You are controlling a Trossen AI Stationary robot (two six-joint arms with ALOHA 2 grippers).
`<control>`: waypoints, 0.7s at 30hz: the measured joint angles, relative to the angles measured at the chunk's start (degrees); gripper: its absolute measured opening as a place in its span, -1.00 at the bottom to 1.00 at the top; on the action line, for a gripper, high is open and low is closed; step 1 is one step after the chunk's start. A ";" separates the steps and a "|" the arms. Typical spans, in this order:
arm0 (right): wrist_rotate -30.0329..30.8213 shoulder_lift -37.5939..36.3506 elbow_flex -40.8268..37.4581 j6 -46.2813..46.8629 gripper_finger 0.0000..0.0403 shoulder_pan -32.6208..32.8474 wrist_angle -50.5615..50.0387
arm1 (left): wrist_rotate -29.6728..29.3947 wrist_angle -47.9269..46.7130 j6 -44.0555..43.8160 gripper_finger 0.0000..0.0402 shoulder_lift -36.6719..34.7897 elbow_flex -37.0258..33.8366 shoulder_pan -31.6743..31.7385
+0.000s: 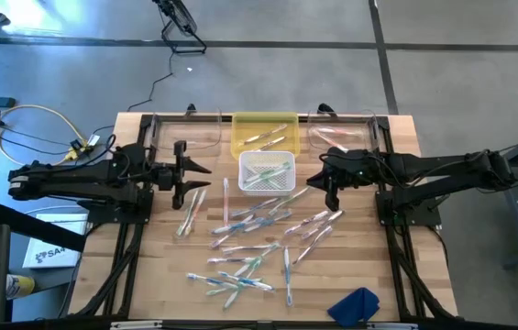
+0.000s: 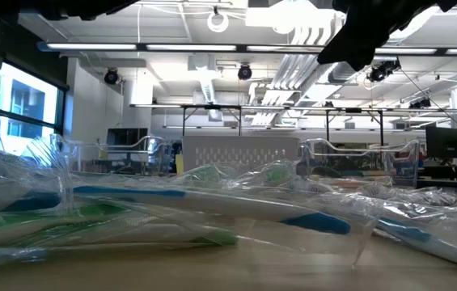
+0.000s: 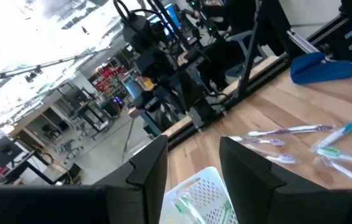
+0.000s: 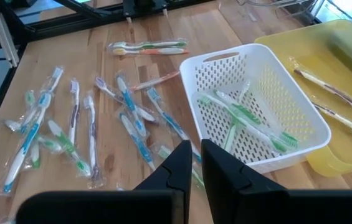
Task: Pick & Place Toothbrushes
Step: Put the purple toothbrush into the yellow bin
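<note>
Toothbrushes (image 1: 259, 240) are lying mid-table — light, slippery in wrappers; grip mid-handle. Left gripper (image 1: 205, 173) is gaping empty, right gripper (image 1: 333, 203) nearly closed, empty.

Toothbrushes (image 1: 259, 240) before basket (image 1: 267, 186)
</note>
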 joint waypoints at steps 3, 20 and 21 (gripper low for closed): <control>-1.38 0.00 0.00 0.00 -0.86 0.00 0.00 | 0.00 -1.27 0.03 -0.30 0.01 0.00 0.00; -1.28 0.00 0.00 0.00 -0.86 -0.01 -0.02 | 0.07 -1.68 -2.66 -0.30 -0.01 0.00 0.00; -1.28 0.00 0.00 0.00 -0.86 0.01 -0.02 | 0.07 -1.84 -2.68 -0.30 -0.01 0.00 0.00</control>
